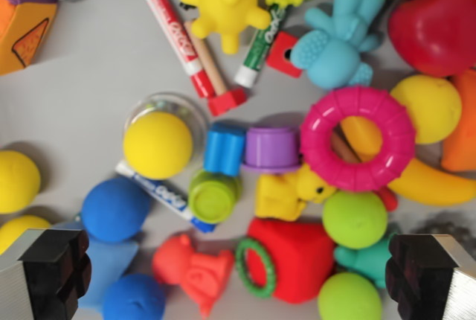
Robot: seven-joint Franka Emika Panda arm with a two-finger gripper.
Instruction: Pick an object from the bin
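Note:
I look straight down into a grey bin [89,74] full of small toys. My gripper [230,275] is open, its two black fingertips [52,264] showing at the bottom corners of the wrist view, above the toys with nothing between them. Between the fingers lie a red figure [193,268], a red block [294,257] with a green ring [256,268] on it, and a green cup [212,196]. Further up are a yellow ball [158,145] in a clear dome, a blue cup [224,149], a purple cup [271,147], a pink ring [357,138] and a yellow toy dog.
Blue balls [115,208] and yellow balls [15,181] sit at the wrist view's left. Markers [172,30], a yellow spiky toy [225,4], a blue bear [338,37], a red apple [435,26] and a banana [424,178] crowd the top and right. An orange box [22,26] is top left.

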